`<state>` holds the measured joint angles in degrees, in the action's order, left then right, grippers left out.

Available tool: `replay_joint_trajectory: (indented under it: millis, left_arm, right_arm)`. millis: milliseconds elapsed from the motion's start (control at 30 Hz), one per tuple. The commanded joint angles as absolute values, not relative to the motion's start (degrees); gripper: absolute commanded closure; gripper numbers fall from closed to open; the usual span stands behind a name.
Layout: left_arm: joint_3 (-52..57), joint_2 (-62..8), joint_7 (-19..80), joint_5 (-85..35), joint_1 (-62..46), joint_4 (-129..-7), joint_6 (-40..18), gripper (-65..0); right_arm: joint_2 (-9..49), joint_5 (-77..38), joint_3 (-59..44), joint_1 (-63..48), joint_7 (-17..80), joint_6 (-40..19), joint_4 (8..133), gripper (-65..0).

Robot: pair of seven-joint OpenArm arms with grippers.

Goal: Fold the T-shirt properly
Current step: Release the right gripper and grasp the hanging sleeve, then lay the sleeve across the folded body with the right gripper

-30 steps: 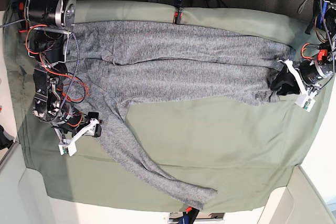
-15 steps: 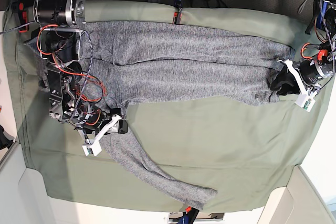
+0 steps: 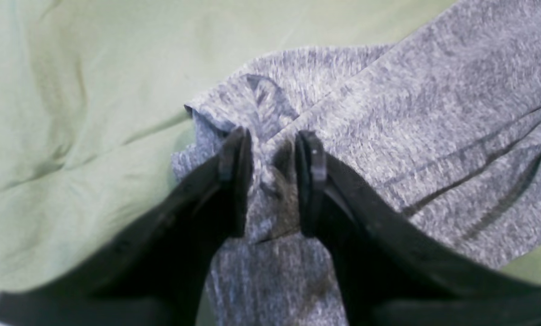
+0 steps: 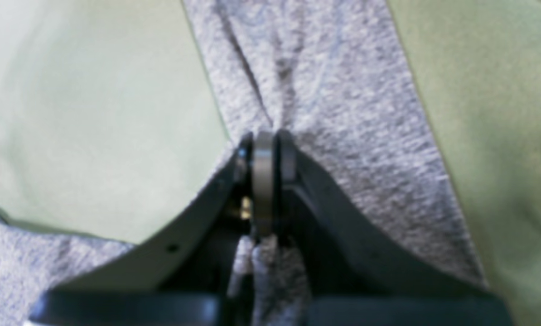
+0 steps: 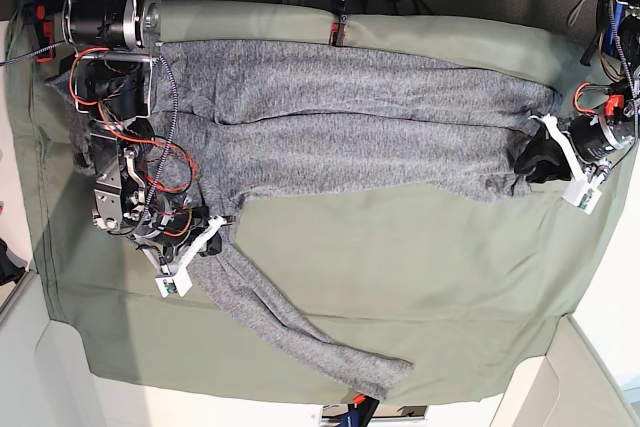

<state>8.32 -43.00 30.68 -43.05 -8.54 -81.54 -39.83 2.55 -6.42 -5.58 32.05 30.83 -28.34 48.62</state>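
Observation:
The heather-grey T-shirt (image 5: 350,117) lies spread lengthwise across the olive-green table cloth (image 5: 420,277), with one long sleeve (image 5: 290,322) trailing toward the front edge. My right gripper (image 5: 210,234) is at the top of that sleeve. In the right wrist view it (image 4: 263,145) is shut on a pinch of the sleeve fabric (image 4: 343,90). My left gripper (image 5: 535,162) is at the shirt's far right end. In the left wrist view its jaws (image 3: 272,149) stand narrowly apart over the shirt with nothing clamped between them.
A clamp with a blue handle (image 5: 340,12) holds the cloth at the back edge, with cables and power gear behind it. The right arm's body and red wires (image 5: 120,147) lie over the shirt's left end. Bare green cloth (image 3: 71,90) lies beside the shirt.
My right gripper moved right from the sleeve's outer edge onto the sleeve and closed on it, bunching the fabric there. The left arm has not moved.

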Motion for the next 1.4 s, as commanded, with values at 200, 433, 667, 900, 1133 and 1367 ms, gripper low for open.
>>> replay_joint_trajectory:
  millis: [200, 433, 667, 900, 1133, 1367]
  left_arm:
    - [9.02, -44.45, 29.87, -44.56, -7.66, -82.39, -40.0, -20.0]
    - [9.02, -44.45, 30.09, -44.58, -7.64, -83.09, -40.0, -20.0]
    - [9.02, -44.49, 36.32, -47.81, -7.64, -85.34, -40.0, -33.5]
    - [10.92, -44.47, 36.34, -50.59, -7.64, -87.33, -40.0, -33.5]
    - [13.43, -44.49, 38.46, -53.01, -7.66, -92.99, -40.0, -33.5]
    - [13.43, -44.47, 39.31, -54.26, -7.68, -93.1, -40.0, -33.5]
  right_arm:
    - [2.81, -15.62, -5.58, 29.47, 35.55, -32.1, 58.37, 0.0]
    - [3.01, -22.65, -5.5, 16.91, 42.63, -32.42, 80.75, 0.0]
    - [5.87, -30.96, -5.5, 3.44, 45.04, -32.97, 93.89, 0.0]
    - [5.87, -30.83, -5.5, -4.36, 45.01, -32.77, 102.32, 0.0]
    - [5.8, -29.3, -5.5, -2.7, 40.05, -31.64, 102.13, -38.2]
    - [2.07, -20.88, -5.5, 5.69, 36.8, -28.23, 99.15, -38.2]
